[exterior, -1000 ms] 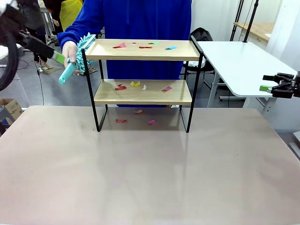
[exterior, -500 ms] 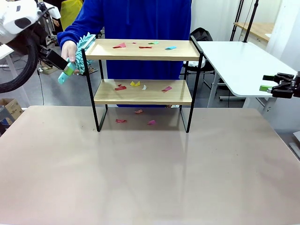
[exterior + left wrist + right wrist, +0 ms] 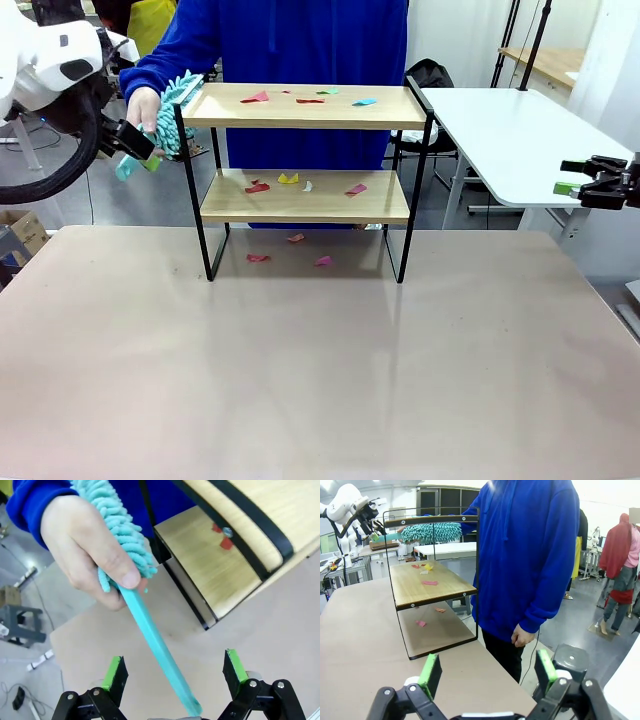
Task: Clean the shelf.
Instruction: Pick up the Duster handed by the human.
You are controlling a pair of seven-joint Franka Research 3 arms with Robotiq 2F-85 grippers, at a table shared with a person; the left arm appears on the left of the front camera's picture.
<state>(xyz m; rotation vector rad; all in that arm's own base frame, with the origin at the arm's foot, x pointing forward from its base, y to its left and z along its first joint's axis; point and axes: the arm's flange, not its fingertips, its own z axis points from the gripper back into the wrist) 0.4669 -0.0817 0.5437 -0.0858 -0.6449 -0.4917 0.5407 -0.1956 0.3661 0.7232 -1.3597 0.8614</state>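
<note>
Shelf (image 3: pixel 300 118) at 12 o'clock, scraps (image 3: pixel 257 98) on it; my left end effector (image 3: pixel 175 660) sits open around the duster handle (image 3: pixel 149 630).

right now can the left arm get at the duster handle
Probably yes: the duster handle lies inside the open left tool, nothing in between; the person's hand grips higher up, near the fluffy head.

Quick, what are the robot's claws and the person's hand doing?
Left gripper: open around the duster handle.
Right gripper: open, empty.
Person's hand: holding the duster.
</note>
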